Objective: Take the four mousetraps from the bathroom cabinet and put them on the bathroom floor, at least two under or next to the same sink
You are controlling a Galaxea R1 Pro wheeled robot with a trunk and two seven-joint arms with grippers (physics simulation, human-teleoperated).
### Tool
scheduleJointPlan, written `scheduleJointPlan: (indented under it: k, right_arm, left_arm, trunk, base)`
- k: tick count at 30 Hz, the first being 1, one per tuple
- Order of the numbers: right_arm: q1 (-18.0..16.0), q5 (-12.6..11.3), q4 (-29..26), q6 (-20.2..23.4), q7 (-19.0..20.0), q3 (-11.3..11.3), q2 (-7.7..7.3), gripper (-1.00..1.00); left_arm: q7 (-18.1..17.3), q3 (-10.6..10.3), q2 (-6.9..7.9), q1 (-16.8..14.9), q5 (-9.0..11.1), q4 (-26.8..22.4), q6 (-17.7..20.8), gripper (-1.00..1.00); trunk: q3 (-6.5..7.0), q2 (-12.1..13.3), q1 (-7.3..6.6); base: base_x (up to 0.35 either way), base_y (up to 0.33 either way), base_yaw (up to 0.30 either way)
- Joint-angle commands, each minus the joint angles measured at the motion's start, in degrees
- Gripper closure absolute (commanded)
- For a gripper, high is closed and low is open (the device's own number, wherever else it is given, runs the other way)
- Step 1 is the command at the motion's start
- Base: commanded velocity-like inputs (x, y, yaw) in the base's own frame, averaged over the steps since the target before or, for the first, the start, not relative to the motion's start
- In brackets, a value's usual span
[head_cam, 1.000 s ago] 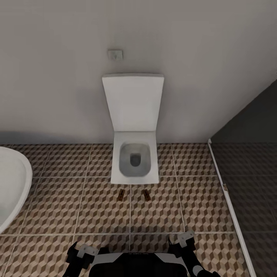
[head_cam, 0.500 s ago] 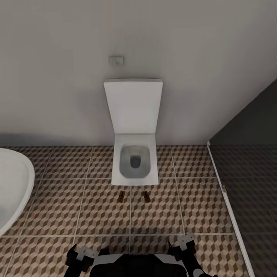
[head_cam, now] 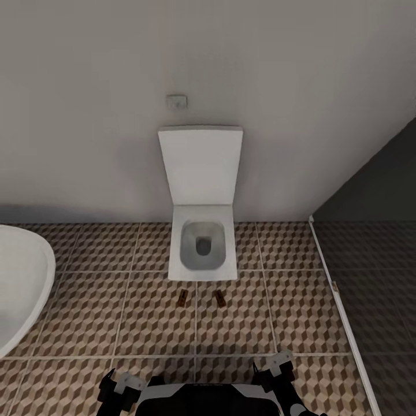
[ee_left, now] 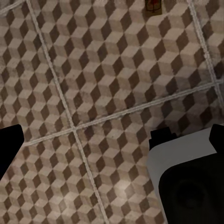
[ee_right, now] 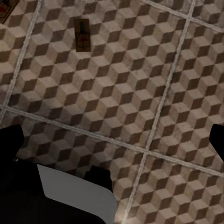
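Two mousetraps (head_cam: pixel 182 297) lie on the bathroom floor (head_cam: pixel 86 312) before the toilet (head_cam: pixel 202 254), well apart from the sink (head_cam: pixel 23 289); both pincers look wide and empty, so better placement means nearer that basin

Two mousetraps (head_cam: pixel 182 298) (head_cam: pixel 220 298) lay side by side, apart, on the bathroom floor (head_cam: pixel 86 323), just before the toilet (head_cam: pixel 202 248). Toilet stood against the wall (head_cam: pixel 86 115). Sink (head_cam: pixel 20 283) sat well left, glass partition (head_cam: pixel 370 260) right. Robot base (head_cam: pixel 202 401) stayed nearest the camera, between both arms.
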Motion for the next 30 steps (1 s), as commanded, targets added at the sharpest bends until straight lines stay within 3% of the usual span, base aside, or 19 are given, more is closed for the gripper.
scheduleJointPlan:
  k: [1, 18, 30]
  right_arm:
    - [-0.03, 0.52, 0.08, -0.04, -0.59, 0.22, 0.02, -1.0]
    - [-0.03, 0.52, 0.08, -0.03, -0.59, 0.25, 0.03, -1.0]
    - [-0.03, 0.52, 0.08, 0.04, -0.59, 0.25, 0.1, -1.0]
  left_arm:
    - [0.07, -0.49, -0.04, -0.04, 0.4, 0.17, -0.28, -1.0]
    - [0.07, -0.49, -0.04, 0.04, 0.4, 0.17, -0.25, -1.0]
    - [0.07, -0.49, -0.04, 0.11, 0.4, 0.17, -0.17, -1.0]
  trunk:
    - [0.23, 0.36, -0.2]
    - [4.86, 7.17, -3.93]
    - [5.97, 7.17, -3.93]
  base:
    - [0.0, 0.0, 0.0]
    - [0.0, 0.0, 0.0]
    - [0.0, 0.0, 0.0]
